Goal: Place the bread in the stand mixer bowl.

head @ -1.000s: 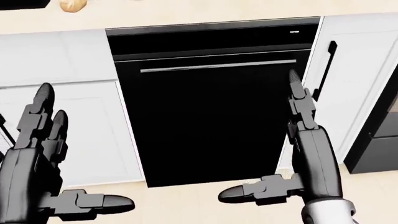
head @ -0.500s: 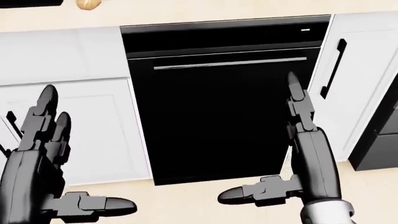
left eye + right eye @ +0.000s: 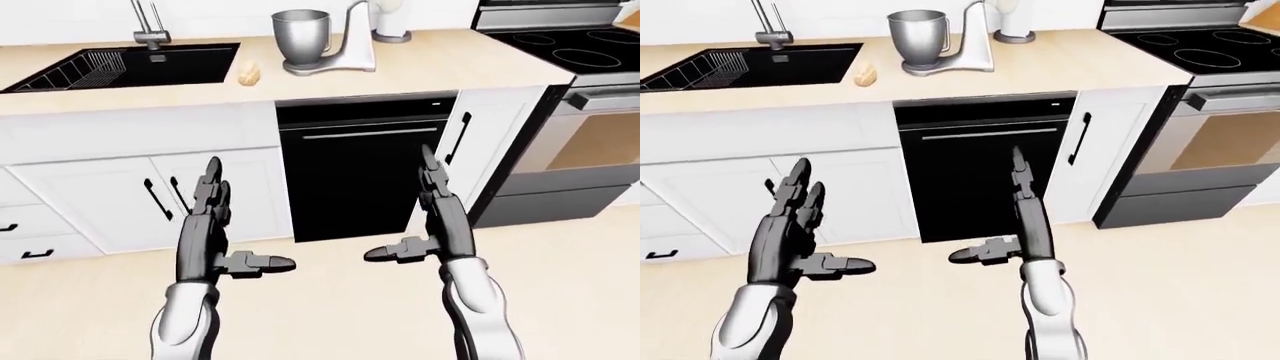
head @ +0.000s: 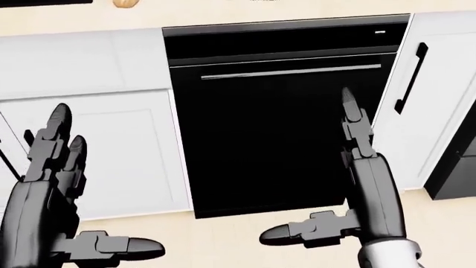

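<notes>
The bread (image 3: 247, 72), a small tan roll, lies on the beige counter (image 3: 420, 67) just right of the sink, left of the stand mixer. The white stand mixer (image 3: 345, 45) holds its steel bowl (image 3: 300, 36) upright at the top of the left-eye view. The bread's edge shows at the top of the head view (image 4: 126, 3). My left hand (image 3: 235, 225) and right hand (image 3: 410, 214) are both open and empty, held low before the cabinets, far below the counter.
A black dishwasher (image 3: 360, 172) stands under the counter between my hands. A black sink (image 3: 125, 66) with a tap is at top left. A stove (image 3: 570, 45) with its oven is at right. White cabinets (image 3: 100, 195) flank the dishwasher. Beige floor lies below.
The whole head view has shifted: dishwasher and bread slid to the right in the picture, so the camera moved left. My hands keep the same open pose.
</notes>
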Motion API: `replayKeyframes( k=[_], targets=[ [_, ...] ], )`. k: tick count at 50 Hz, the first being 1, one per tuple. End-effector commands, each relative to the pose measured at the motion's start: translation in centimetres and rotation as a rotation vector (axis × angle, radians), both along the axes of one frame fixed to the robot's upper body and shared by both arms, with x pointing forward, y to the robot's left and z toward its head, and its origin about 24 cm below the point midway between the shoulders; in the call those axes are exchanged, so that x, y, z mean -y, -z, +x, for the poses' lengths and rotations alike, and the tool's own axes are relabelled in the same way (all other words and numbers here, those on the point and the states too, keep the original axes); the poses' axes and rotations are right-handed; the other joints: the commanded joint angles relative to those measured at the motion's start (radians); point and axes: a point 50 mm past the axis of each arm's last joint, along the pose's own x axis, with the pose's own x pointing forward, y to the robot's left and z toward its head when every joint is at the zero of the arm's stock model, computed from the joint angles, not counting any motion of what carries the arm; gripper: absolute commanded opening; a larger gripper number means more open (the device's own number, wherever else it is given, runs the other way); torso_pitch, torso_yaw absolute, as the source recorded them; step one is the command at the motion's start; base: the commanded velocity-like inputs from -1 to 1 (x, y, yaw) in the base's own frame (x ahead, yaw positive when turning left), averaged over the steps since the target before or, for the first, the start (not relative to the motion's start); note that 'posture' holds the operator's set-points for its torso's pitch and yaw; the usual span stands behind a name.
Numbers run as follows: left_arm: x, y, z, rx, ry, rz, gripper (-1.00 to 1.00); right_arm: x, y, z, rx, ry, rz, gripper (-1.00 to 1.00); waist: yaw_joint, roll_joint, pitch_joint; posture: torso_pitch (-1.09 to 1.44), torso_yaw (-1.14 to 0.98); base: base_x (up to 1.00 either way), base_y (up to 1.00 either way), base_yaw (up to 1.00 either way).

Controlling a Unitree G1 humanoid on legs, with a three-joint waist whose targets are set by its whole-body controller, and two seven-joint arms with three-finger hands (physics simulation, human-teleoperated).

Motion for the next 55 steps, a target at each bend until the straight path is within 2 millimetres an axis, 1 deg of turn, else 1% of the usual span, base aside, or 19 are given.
replayKeyframes(
  k=[1, 6, 9, 10, 11, 18, 21, 22, 23, 27, 30, 31, 34, 38, 43, 44, 46, 52, 55],
  targets=[
    [-0.27, -1.86, -0.24, 0.105, -0.016, 0.018, 1.00, -0.64, -1.97, -0.13, 0.107, -0.031, 0.004, 1.00, 0.007, 0.000, -0.017, 0.00, 0.00, 0.00, 0.16, 0.00],
    [-0.25, -1.81, -0.27, 0.106, -0.015, 0.019, 1.00, -0.62, -1.92, -0.10, 0.107, -0.030, 0.004, 1.00, 0.007, 0.058, 0.002, 0.00, 0.00, 0.00, 0.16, 0.00],
    [-0.27, -1.83, -0.24, 0.105, -0.015, 0.018, 1.00, -0.64, -1.88, -0.04, 0.106, -0.031, 0.004, 1.00, 0.010, 0.160, -0.024, 0.00, 0.00, 0.00, 0.16, 0.00],
    [-0.25, -1.85, -0.25, 0.106, -0.015, 0.018, 1.00, -0.64, -1.87, -0.03, 0.106, -0.032, 0.004, 1.00, 0.020, 0.102, -0.004, 0.00, 0.00, 0.00, 0.16, 0.00],
    [-0.24, -1.82, -0.24, 0.105, -0.015, 0.019, 1.00, -0.65, -1.83, -0.01, 0.107, -0.033, 0.006, 1.00, 0.013, 0.116, -0.003, 0.00, 0.00, 0.00, 0.16, 0.00],
    [-0.24, -1.80, -0.26, 0.105, -0.014, 0.019, 1.00, -0.69, -2.00, -0.14, 0.124, -0.040, 0.014, 1.00, 0.019, 0.055, 0.000, 0.00, 0.00, 0.00, 0.02, 0.00],
    [-0.25, -1.83, -0.27, 0.105, -0.015, 0.019, 1.00, -0.54, -2.07, -0.22, 0.125, -0.031, 0.016, 1.00, 0.026, 0.016, -0.021, 0.00, 0.00, 0.02, 0.00, 0.00],
    [-0.25, -1.82, -0.27, 0.105, -0.015, 0.019, 1.00, -0.53, -2.07, -0.22, 0.124, -0.030, 0.015, 1.00, 0.022, -0.015, -0.012, 0.00, 0.00, 0.06, 0.00, 0.00],
    [-0.24, -1.77, -0.26, 0.105, -0.015, 0.019, 1.00, -0.52, -2.06, -0.21, 0.124, -0.029, 0.016, 1.00, 0.019, 0.011, 0.004, 0.00, 0.00, 0.06, 0.00, 0.00],
    [-0.24, -1.82, -0.28, 0.105, -0.014, 0.018, 1.00, -0.52, -2.12, -0.24, 0.125, -0.029, 0.016, 1.00, 0.017, 0.047, -0.002, 0.00, 0.00, 0.07, 0.00, 0.00],
    [-0.22, -1.77, -0.26, 0.105, -0.014, 0.018, 1.00, -0.56, -2.13, -0.21, 0.125, -0.030, 0.015, 1.00, 0.015, 0.116, -0.007, 0.00, 0.00, 0.09, 0.00, 0.00],
    [-0.24, -1.80, -0.25, 0.106, -0.014, 0.018, 1.00, -0.56, -2.14, -0.22, 0.125, -0.030, 0.015, 1.00, 0.018, 0.092, 0.002, 0.00, 0.00, 0.09, 0.00, 0.00],
    [-0.23, -1.75, -0.25, 0.106, -0.014, 0.019, 1.00, -0.58, -2.15, -0.23, 0.125, -0.030, 0.015, 1.00, 0.019, 0.097, 0.006, 0.00, 0.00, 0.10, 0.00, 0.00],
    [-0.25, -1.78, -0.26, 0.106, -0.014, 0.019, 1.00, -0.56, -2.17, -0.22, 0.125, -0.030, 0.014, 1.00, 0.019, 0.064, 0.005, 0.00, 0.00, 0.11, 0.00, 0.00],
    [-0.26, -1.82, -0.28, 0.107, -0.014, 0.020, 1.00, -0.60, -2.16, -0.26, 0.125, -0.031, 0.014, 1.00, 0.020, -0.028, -0.005, 0.00, 0.00, 0.10, 0.00, 0.00],
    [-0.27, -1.83, -0.27, 0.107, -0.014, 0.020, 1.00, -0.60, -2.15, -0.26, 0.125, -0.032, 0.014, 1.00, 0.010, 0.011, 0.003, 0.00, 0.00, 0.10, 0.00, 0.00],
    [-0.25, -1.82, -0.29, 0.107, -0.013, 0.020, 1.00, -0.63, -2.14, -0.26, 0.125, -0.032, 0.014, 1.00, 0.013, -0.002, 0.001, 0.00, 0.00, 0.11, 0.00, 0.00],
    [-0.23, -1.82, -0.32, 0.107, -0.012, 0.021, 1.00, -0.63, -2.08, -0.23, 0.124, -0.034, 0.014, 1.00, 0.014, 0.053, 0.011, 0.00, 0.00, 0.11, 0.00, 0.00],
    [-0.23, -1.81, -0.34, 0.107, -0.013, 0.021, 1.00, -0.67, -2.04, -0.22, 0.123, -0.035, 0.014, 1.00, 0.010, 0.127, -0.004, 0.00, 0.00, 0.10, 0.00, 0.00]
  ],
)
